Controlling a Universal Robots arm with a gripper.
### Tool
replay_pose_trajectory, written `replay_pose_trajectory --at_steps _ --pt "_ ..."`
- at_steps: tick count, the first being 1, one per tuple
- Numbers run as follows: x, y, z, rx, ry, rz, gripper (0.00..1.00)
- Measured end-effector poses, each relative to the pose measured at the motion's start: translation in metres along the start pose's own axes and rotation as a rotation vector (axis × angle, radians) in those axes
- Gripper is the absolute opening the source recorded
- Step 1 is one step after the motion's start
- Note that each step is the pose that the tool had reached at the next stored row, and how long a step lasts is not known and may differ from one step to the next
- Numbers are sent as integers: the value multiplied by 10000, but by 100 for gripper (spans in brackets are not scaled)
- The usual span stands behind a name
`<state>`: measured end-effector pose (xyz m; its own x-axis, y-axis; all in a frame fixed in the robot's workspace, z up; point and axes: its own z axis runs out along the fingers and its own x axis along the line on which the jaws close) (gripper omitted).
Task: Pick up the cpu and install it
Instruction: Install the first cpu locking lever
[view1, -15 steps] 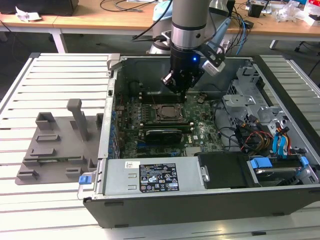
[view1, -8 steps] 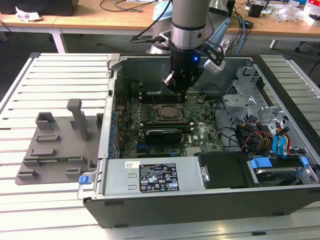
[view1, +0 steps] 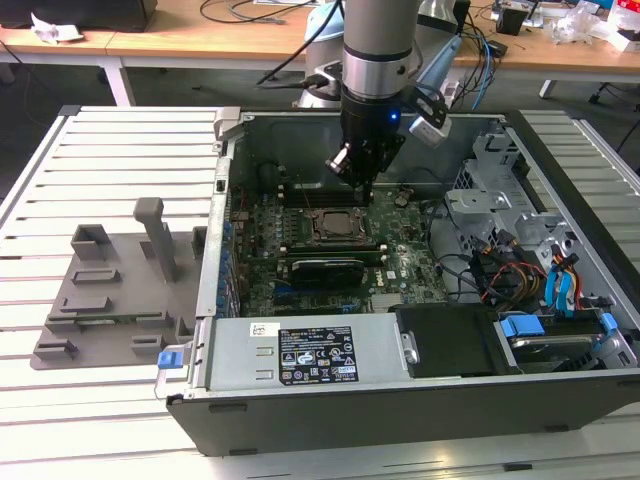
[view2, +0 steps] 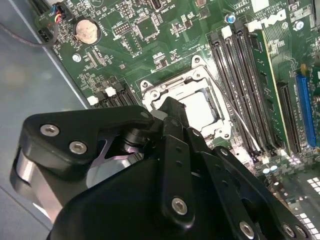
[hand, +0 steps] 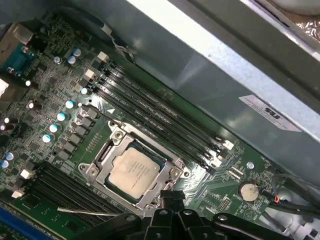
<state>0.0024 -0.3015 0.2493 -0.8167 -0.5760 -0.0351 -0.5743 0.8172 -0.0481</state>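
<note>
Your gripper hangs inside the open computer case, just above the motherboard. The cpu sits flat in the socket frame, near the fingertips, which look pinched together on nothing.

a white slatted metal worktable is seen across the exterior view. along the top edge, wooden desks are strewn with cables and crumpled paper.
</note>
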Motion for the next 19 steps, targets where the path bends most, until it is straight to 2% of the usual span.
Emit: replay_pose_trajectory --at_steps 5,14,19 --pt "0 0 0 -24 -34 -693 11" --pt "0 0 0 -59 -81 -1668 11" --pt "0 0 0 -85 -117 -2413 11"
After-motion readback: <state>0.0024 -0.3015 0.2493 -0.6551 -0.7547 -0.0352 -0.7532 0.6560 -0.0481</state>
